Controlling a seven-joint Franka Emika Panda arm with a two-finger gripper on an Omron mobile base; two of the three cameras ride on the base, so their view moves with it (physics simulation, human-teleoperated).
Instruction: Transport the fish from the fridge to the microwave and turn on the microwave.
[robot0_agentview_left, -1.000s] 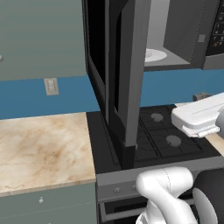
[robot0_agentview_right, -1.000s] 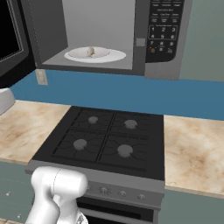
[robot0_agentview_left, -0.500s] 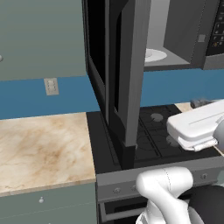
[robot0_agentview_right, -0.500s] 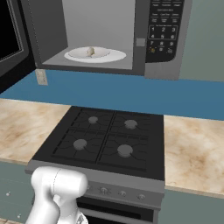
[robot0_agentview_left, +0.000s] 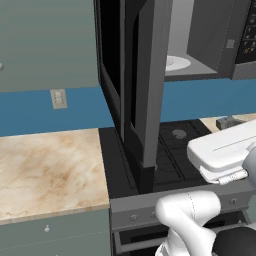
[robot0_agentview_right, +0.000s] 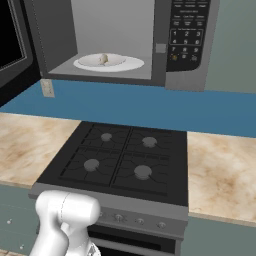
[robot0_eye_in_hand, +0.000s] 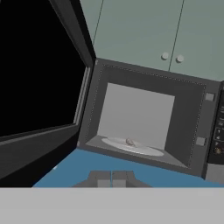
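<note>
The gripper (robot0_eye_in_hand: 112, 178) is seen below the microwave (robot0_agentview_right: 125, 45), pressed fully shut with nothing between its tips. The fish (robot0_agentview_right: 104, 59) has been set on the white turntable (robot0_agentview_right: 131, 65) inside the microwave, so the step in hand is judged to be shutting the door (robot0_agentview_left: 150, 75) and then starting the oven. The door is swung wide out to the left of the cavity. It is best met on its outer face, near the free edge, and pushed round in one steady arc until it seats. The closed tips would serve as a blunt pusher, and later as a pointer for the keypad (robot0_agentview_right: 189, 30) on the microwave's right side.

Directly under the microwave lies the black gas stove (robot0_agentview_right: 120, 160), flanked by marbled counter (robot0_agentview_left: 50, 170) on both sides. Behind the stove a blue backsplash (robot0_agentview_right: 150, 107) runs beneath the microwave, with an outlet (robot0_agentview_left: 58, 98) to its left. Pale green cabinets (robot0_eye_in_hand: 175, 30) are fitted above the microwave.
</note>
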